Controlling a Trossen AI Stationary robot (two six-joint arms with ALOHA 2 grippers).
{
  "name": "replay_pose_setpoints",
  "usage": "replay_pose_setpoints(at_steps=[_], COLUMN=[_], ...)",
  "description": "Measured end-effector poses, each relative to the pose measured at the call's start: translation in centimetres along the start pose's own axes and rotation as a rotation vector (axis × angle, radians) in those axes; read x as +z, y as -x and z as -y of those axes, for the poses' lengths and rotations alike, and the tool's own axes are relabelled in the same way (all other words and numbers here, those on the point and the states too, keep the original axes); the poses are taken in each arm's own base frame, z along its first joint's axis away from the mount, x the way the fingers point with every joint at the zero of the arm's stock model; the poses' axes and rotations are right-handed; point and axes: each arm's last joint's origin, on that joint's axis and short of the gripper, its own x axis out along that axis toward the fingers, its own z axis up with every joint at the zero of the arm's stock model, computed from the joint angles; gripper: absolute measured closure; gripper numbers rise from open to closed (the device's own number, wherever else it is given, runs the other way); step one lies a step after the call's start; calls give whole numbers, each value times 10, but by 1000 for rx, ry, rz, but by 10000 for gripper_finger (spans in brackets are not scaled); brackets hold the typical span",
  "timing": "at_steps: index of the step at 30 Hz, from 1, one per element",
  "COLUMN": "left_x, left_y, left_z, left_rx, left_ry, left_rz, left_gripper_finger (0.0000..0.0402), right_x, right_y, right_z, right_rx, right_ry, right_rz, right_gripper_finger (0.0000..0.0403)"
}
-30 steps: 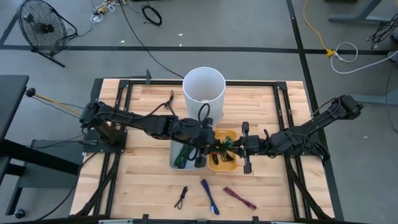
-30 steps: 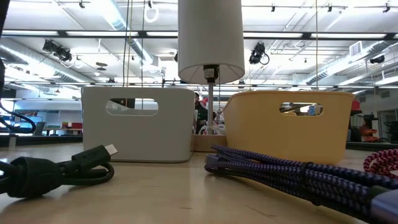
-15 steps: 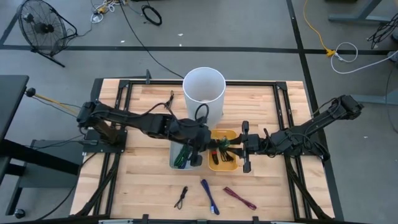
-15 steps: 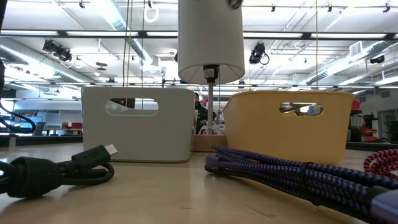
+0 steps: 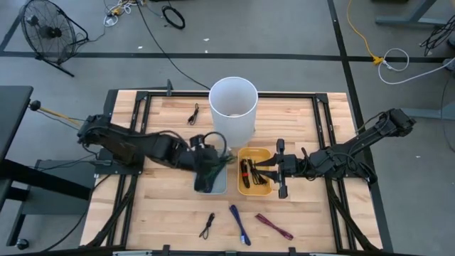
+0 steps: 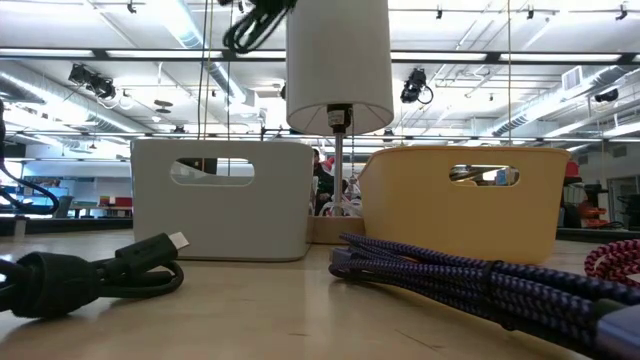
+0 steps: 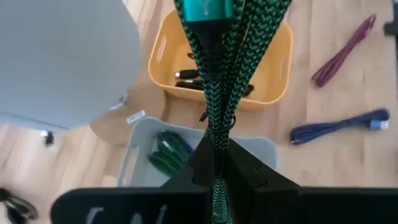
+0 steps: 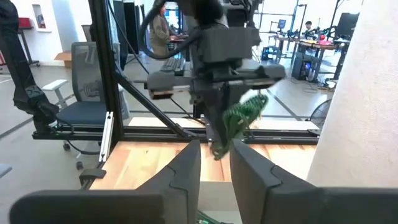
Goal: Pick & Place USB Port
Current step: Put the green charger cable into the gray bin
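We see a grey concrete floor (image 5: pixel 284 35) crossed by dark tape lines, with a black floor fan (image 5: pixel 46 32) standing at the upper left and a yellow cord (image 5: pixel 359 32) trailing to a white coil at the upper right. The wooden desk (image 5: pixel 163 117) sits in a black frame. Across the room, long ceiling lights (image 6: pixel 480 35) glow over an open hall, and a grey office chair (image 8: pixel 84 87) stands beside black frame posts.

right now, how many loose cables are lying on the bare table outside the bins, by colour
black cables: 2
blue cable: 1
maroon cable: 1
total: 4
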Motion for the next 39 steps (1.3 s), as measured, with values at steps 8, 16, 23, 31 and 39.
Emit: replay_pose_setpoints(at_steps=[8, 16, 23, 31, 39], left_x=[-41, -57, -67, -75, -90], left_y=[-30, -71, -89, -99, -106], left_z=[13, -11, -34, -52, -59], left_rx=[31, -54, -64, -91, -44], left_ry=[97, 233, 327, 410, 463], left_rz=[-103, -143, -214, -293, -353], left_gripper_finger=[386, 387, 387, 387, 372], right_x=[0, 2, 2, 2, 2], right_y=[0, 0, 0, 0, 0], right_z=[0, 0, 0, 0, 0], right_rx=[0, -2, -2, -2, -2], right_ry=[-1, -8, -7, -8, -15], right_rz=[2, 15, 15, 14, 14], right_gripper_finger=[317, 317, 317, 317, 317])
